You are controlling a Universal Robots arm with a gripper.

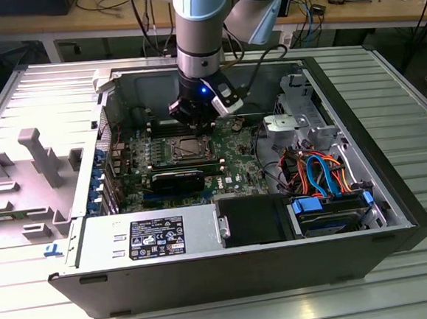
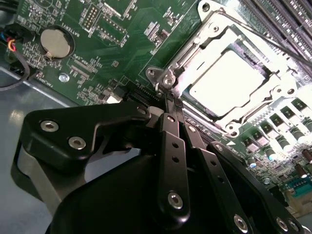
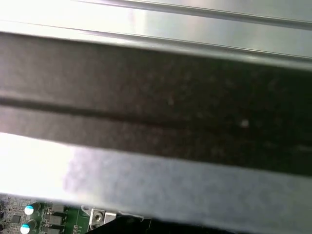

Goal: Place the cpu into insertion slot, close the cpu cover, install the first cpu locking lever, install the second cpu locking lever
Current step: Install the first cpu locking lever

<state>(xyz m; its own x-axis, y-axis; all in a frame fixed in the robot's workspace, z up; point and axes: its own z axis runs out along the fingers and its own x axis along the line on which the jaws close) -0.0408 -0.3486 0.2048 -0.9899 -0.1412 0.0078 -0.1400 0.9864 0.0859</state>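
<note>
The cpu (image 2: 228,82) lies flat in the insertion slot (image 2: 192,105), its pale metal top showing through the window of the cpu cover (image 2: 220,40), which lies down over it. A thin wire locking lever (image 2: 273,37) runs along one side of the socket. My gripper (image 2: 168,99) is shut, its two black fingers (image 2: 171,146) pressed together with their tips at a corner of the socket frame. In the exterior view the gripper (image 1: 196,122) hangs just above the socket (image 1: 190,148) inside the open computer case.
The green motherboard (image 2: 112,34) carries a coin battery (image 2: 56,41) and memory slots (image 2: 287,19). A black card (image 1: 178,181), the power supply (image 1: 149,237), drive bays with blue and orange cables (image 1: 322,177) and the case walls (image 3: 156,97) surround the socket.
</note>
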